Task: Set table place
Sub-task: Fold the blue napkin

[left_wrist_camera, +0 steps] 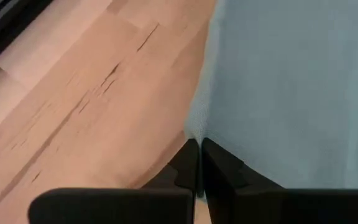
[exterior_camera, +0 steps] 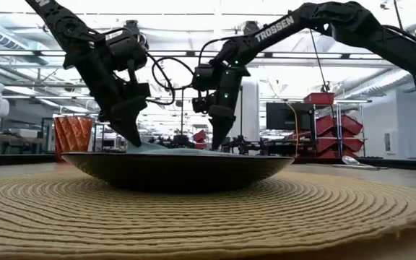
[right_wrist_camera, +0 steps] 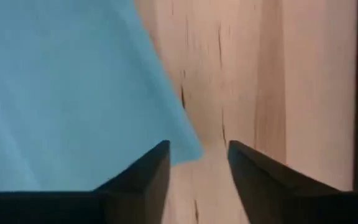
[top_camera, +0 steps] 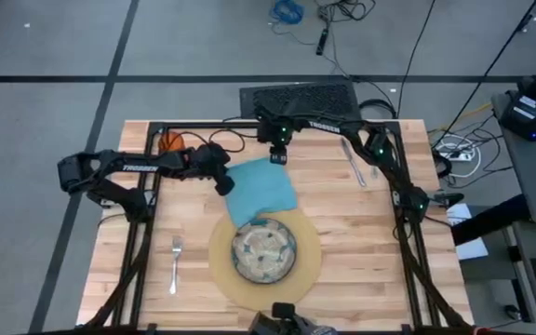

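left wrist: napkin edge between fingers

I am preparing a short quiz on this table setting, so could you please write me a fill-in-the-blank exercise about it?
1. The left gripper is shut on an edge of the ____ napkin.
2. The plate rests on the round ____.
3. The right gripper is ____ at a napkin corner.
4. The fork lies on the plate's ____ in the high view.

Missing words: teal; mat; open; left
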`<act>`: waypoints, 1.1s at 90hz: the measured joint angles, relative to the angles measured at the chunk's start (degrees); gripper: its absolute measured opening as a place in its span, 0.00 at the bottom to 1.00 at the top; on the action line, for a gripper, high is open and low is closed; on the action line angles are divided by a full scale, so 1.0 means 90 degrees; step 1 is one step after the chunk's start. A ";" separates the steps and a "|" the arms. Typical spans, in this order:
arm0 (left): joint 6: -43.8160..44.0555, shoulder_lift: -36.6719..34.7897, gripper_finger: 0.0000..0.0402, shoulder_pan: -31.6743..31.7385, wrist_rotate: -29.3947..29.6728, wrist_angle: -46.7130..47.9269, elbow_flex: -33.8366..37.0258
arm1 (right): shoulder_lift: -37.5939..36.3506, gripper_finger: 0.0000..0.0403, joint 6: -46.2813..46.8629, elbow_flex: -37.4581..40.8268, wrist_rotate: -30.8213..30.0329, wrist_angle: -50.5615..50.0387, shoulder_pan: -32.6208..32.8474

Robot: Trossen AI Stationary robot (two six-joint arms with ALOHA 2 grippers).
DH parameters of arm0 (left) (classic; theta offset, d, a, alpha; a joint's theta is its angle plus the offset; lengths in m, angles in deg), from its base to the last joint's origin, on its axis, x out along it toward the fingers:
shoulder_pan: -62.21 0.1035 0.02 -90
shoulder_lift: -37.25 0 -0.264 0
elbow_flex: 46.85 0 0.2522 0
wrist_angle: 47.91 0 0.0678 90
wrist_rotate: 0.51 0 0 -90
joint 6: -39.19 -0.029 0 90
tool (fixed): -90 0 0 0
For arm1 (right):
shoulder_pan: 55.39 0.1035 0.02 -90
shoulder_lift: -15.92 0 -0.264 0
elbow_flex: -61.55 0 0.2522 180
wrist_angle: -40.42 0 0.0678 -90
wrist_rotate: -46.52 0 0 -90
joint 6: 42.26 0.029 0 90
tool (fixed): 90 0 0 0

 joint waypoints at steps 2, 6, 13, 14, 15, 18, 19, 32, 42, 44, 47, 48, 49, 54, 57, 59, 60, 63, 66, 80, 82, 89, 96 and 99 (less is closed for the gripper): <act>0.0000 0.0000 0.00 0.0000 0.0000 0.0002 0.0000 | 0.0000 0.47 0.0022 0.0000 0.0012 0.0029 -0.0006; -0.0002 0.0000 0.00 0.0000 0.0000 0.0000 0.0000 | 0.0013 0.49 0.0062 -0.0001 0.0087 0.0049 -0.0010; -0.0002 0.0000 0.00 0.0000 0.0000 0.0041 0.0000 | 0.0119 0.50 0.0094 -0.0012 0.0198 -0.0004 -0.0015; -0.0002 0.0000 0.00 0.0000 0.0000 0.0043 0.0000 | 0.0141 0.50 0.0096 -0.0012 0.0196 -0.0031 -0.0015; -0.0002 0.0000 0.00 -0.0001 0.0000 0.0044 0.0000 | 0.0169 0.50 0.0096 -0.0010 0.0192 -0.0055 -0.0015; -0.0002 0.0000 0.00 -0.0003 0.0000 0.0058 0.0000 | 0.0225 0.50 0.0096 -0.0003 0.0174 -0.0089 -0.0015; -0.0002 0.0000 0.00 -0.0003 0.0001 0.0065 0.0000 | 0.0241 0.50 0.0096 0.0001 0.0172 -0.0089 -0.0015; -0.0007 0.0000 0.00 -0.0012 0.0000 0.0121 0.0000 | 0.0370 0.50 0.0086 -0.0002 0.0106 -0.0048 -0.0015; -0.0010 0.0000 0.00 -0.0015 0.0002 0.0126 0.0000 | 0.0403 0.50 0.0064 0.0000 -0.0140 -0.0063 -0.0015; -0.0010 0.0000 0.00 -0.0014 0.0002 0.0129 0.0000 | 0.0403 0.49 0.0065 0.0000 -0.0134 -0.0060 -0.0015; -0.0010 0.0000 0.00 -0.0013 0.0002 0.0131 0.0002 | 0.0398 0.48 0.0070 0.0000 -0.0115 -0.0058 -0.0017; -0.0010 0.0000 0.00 -0.0013 0.0002 0.0131 0.0002 | 0.0398 0.47 0.0075 0.0000 -0.0111 -0.0058 -0.0017; -0.0010 0.0000 0.00 -0.0013 0.0002 0.0131 0.0002 | 0.0398 0.47 0.0084 0.0000 -0.0108 -0.0059 -0.0017; -0.0009 0.0000 0.00 -0.0013 0.0002 0.0129 0.0002 | 0.0406 0.44 0.0119 0.0000 -0.0107 -0.0088 -0.0017; -0.0010 0.0000 0.00 -0.0013 0.0002 0.0132 0.0002 | 0.0431 0.41 0.0119 -0.0001 -0.0106 -0.0090 -0.0017; -0.0009 0.0000 0.00 -0.0013 0.0002 0.0134 0.0002 | 0.0444 0.40 0.0113 -0.0002 -0.0103 -0.0089 -0.0017; -0.0007 0.0000 0.00 -0.0013 0.0002 0.0134 0.0002 | 0.0450 0.39 0.0109 -0.0002 -0.0101 -0.0094 -0.0017; -0.0010 0.0000 0.00 -0.0013 0.0002 0.0134 0.0002 | 0.0476 0.37 0.0101 -0.0002 -0.0101 -0.0119 -0.0017; -0.0010 0.0000 0.00 -0.0015 0.0002 0.0132 0.0002 | 0.0512 0.34 0.0101 -0.0002 -0.0080 -0.0120 -0.0017; -0.0008 0.0000 0.00 -0.0013 0.0002 0.0144 0.0005 | 0.0522 0.17 -0.0034 -0.0002 -0.0151 -0.0045 -0.0023; -0.0007 0.0000 0.00 -0.0013 0.0002 0.0151 0.0005 | 0.0522 0.15 -0.0036 -0.0002 -0.0150 -0.0027 -0.0029; -0.0007 0.0000 0.00 -0.0013 0.0002 0.0153 0.0005 | 0.0512 0.05 0.0040 -0.0002 -0.0232 0.0040 -0.0081; -0.0007 0.0000 0.00 -0.0013 0.0002 0.0109 0.0005 | 0.0499 0.02 0.0037 -0.0002 -0.0262 0.0002 -0.0119; -0.0007 0.0000 0.00 -0.0014 0.0002 0.0099 0.0005 | 0.0484 0.01 0.0046 -0.0002 -0.0262 -0.0055 -0.0124</act>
